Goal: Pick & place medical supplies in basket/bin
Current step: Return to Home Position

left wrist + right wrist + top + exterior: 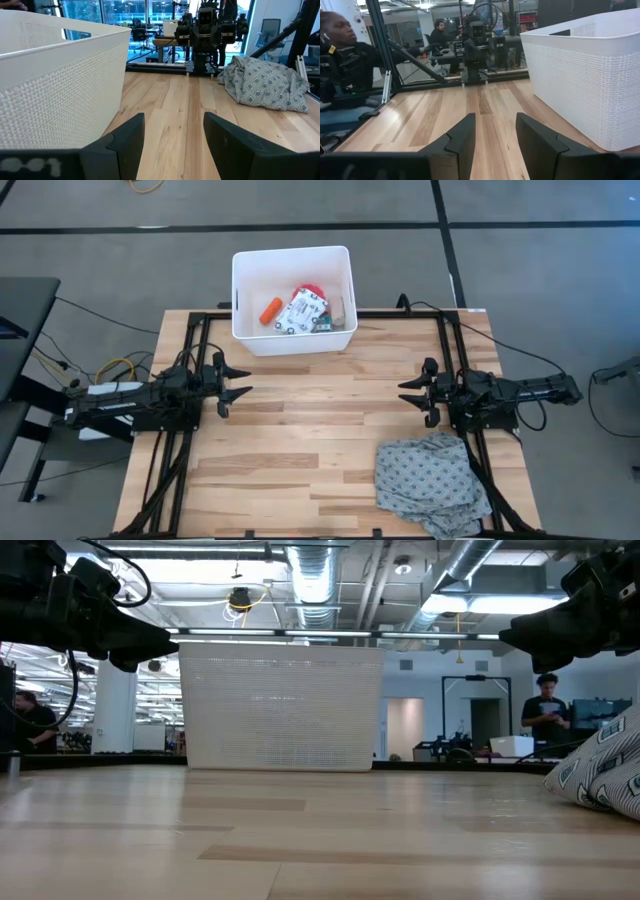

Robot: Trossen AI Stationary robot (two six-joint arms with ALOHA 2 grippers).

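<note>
The white tub (pixel 293 298) stands at the table's far edge, and shows too in the low view (pixel 282 705) and both wrist views (pixel 55 85) (pixel 590 75). Inside it lie the orange tube (pixel 270 310), the flat white printed packet (pixel 303 312), a bit of the pink roll (pixel 313 288) and the beige roll (pixel 338 308). My left gripper (pixel 238 382) hovers open at the table's left side. My right gripper (pixel 412 393) hovers open at the right side. Both are empty and well clear of the tub.
A crumpled grey patterned cloth (pixel 432 483) lies on the table's near right corner, just near of my right arm; it shows in the low view (pixel 600 775) and left wrist view (pixel 265 82). Bare wood lies between the grippers. People sit beyond the table (pixel 340 55).
</note>
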